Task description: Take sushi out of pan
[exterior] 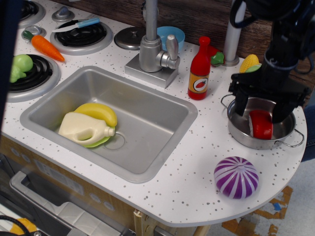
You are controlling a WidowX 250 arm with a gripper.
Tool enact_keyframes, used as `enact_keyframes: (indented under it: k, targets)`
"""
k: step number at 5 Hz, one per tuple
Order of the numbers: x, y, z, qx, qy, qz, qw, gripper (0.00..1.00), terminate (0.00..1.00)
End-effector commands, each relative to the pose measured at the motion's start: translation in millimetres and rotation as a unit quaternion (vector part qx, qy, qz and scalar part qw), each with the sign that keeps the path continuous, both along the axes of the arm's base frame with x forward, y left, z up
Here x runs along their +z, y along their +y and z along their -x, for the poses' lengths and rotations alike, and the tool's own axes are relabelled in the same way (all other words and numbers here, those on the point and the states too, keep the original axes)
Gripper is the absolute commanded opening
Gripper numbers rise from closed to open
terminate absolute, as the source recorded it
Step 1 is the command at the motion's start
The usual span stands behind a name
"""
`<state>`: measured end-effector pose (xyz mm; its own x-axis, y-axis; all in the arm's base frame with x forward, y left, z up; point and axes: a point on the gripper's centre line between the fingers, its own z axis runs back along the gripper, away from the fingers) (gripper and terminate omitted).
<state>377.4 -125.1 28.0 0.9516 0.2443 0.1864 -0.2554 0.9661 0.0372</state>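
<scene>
Sushi (261, 125) is the piece to be lifted, yet the biggest thing in view is the steel sink (142, 142), filling the middle left of the frame and holding a banana (100, 112) and a cream jug (82, 129), both well away from the work. At the right edge of the counter (187, 187) sits the pan (251, 140), a shallow steel pot with wire loop handles, and the red sushi block stands on edge inside it, right of centre. The gripper (261, 109) hangs directly over the pan with its jaws apart, one finger at the left of the block and one at the right, seemingly so that closing would clamp the sushi across its narrow width. Whether either finger touches the block cannot be told from this angle.

A purple onion (236, 177) lies on the counter below the pan, close enough that it could be in the way of a set-down toward the lower left. The red sauce bottle (200, 70) stands upright left of the pan.

The arm's dark body covers the pan's far rim and the fingertips' depth inside it; a dark blurred band also cuts off the frame's upper left.
</scene>
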Motion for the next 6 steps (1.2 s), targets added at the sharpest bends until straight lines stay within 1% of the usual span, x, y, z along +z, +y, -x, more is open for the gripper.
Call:
enact_keyframes:
  k: [1, 2, 3, 4, 5, 6]
  targets:
    - [7, -10, -6, 0.024, -0.026, 0.000, 0.9994, 1.00, 0.00]
    - [5, -11, -7, 0.039, -0.017, -0.003, 0.9991, 0.00, 0.00]
    - [8, -11, -8, 0.035, -0.018, -0.005, 0.9992, 0.00, 0.00]
    - [17, -9, -8, 0.022, -0.010, -0.002, 0.9997, 0.00, 0.00]
    - [41, 2, 0, 0.018, 0.005, -0.008, 0.9998, 0.00, 0.00]
    - [63, 6, 7, 0.029, 0.018, -0.024, 0.9991, 0.00, 0.00]
